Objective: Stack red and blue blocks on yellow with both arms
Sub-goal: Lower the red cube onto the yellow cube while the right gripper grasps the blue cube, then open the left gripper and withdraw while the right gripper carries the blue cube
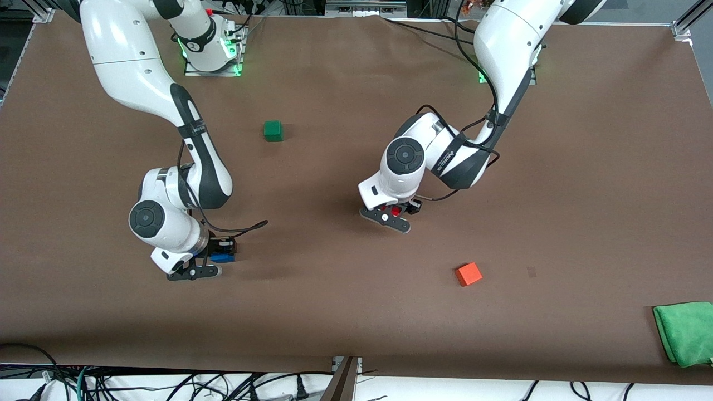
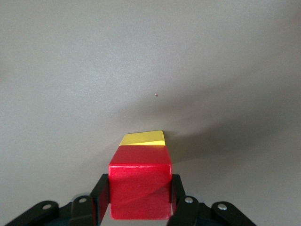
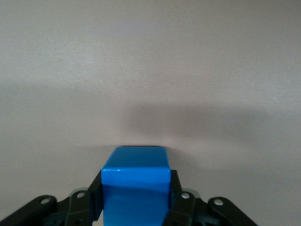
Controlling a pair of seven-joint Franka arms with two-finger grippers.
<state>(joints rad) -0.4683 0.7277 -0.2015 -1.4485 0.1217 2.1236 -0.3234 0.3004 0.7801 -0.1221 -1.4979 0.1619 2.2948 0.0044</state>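
Note:
My left gripper point(image 1: 396, 214) point(image 2: 140, 202) is shut on the red block point(image 1: 395, 211) point(image 2: 140, 183), near the middle of the table. In the left wrist view the yellow cube point(image 2: 142, 138) shows just below the red block, which covers most of it. I cannot tell whether the two touch. In the front view the yellow cube is hidden under the left hand. My right gripper point(image 1: 219, 253) point(image 3: 135, 205) is shut on the blue block point(image 1: 223, 258) point(image 3: 135, 183), low at the table toward the right arm's end.
A dark green cube point(image 1: 273, 130) sits farther from the front camera, between the arms. An orange cube point(image 1: 468, 273) lies nearer the camera than the left hand. A green cloth point(image 1: 685, 332) lies near the table's corner at the left arm's end.

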